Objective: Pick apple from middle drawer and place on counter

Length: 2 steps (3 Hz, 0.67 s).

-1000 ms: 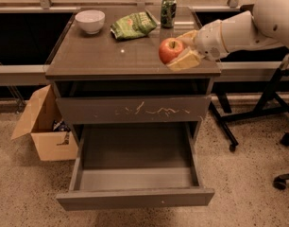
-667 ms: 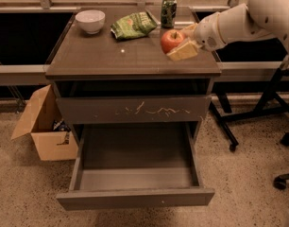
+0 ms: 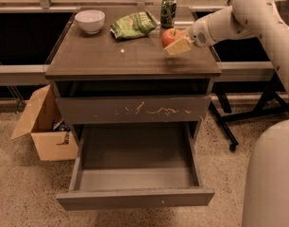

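The red apple [image 3: 170, 37] is held in my gripper [image 3: 175, 41], over the right rear part of the counter [image 3: 121, 56]. The gripper's pale fingers [image 3: 178, 46] are shut around the apple from the right; my white arm reaches in from the upper right. I cannot tell whether the apple touches the counter top. Below, the middle drawer [image 3: 135, 193] is pulled fully out and its grey floor is bare. The drawer front above it [image 3: 132, 110] has pale scratch marks and is closed.
On the counter stand a white bowl [image 3: 89, 21] at the back left, a green chip bag [image 3: 133, 24] in the middle and a green can [image 3: 168, 11] just behind the apple. A cardboard box [image 3: 43, 126] sits on the floor at the left. A black stand's legs [image 3: 239, 122] are at the right.
My gripper has carried the apple back and a little left over the counter, closer to the can. The drawer has stayed open.
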Motion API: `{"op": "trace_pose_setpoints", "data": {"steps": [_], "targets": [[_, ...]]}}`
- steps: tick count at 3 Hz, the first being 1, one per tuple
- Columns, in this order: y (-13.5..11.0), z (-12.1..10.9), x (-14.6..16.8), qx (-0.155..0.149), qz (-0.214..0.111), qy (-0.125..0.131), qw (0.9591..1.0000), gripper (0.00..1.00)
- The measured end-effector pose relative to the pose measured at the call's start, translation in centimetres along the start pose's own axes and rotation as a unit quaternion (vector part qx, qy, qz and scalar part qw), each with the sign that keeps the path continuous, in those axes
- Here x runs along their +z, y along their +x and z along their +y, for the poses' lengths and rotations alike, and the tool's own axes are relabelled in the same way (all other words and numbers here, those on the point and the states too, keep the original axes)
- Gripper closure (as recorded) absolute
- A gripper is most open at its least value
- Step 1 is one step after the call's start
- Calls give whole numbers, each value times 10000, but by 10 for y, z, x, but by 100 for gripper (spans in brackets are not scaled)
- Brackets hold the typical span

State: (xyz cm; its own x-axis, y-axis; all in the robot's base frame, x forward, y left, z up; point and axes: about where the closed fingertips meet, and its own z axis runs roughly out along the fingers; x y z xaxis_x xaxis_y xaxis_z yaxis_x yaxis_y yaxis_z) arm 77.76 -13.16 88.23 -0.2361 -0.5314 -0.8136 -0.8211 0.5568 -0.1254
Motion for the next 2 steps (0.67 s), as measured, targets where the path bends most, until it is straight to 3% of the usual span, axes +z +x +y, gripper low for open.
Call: {"op": "trace_pose_setpoints", "data": {"steps": [1,2], "targets": [[7,-15,20,319,129,46,9994,86],[9,-25,36,471,267,50,9985,55]]}}
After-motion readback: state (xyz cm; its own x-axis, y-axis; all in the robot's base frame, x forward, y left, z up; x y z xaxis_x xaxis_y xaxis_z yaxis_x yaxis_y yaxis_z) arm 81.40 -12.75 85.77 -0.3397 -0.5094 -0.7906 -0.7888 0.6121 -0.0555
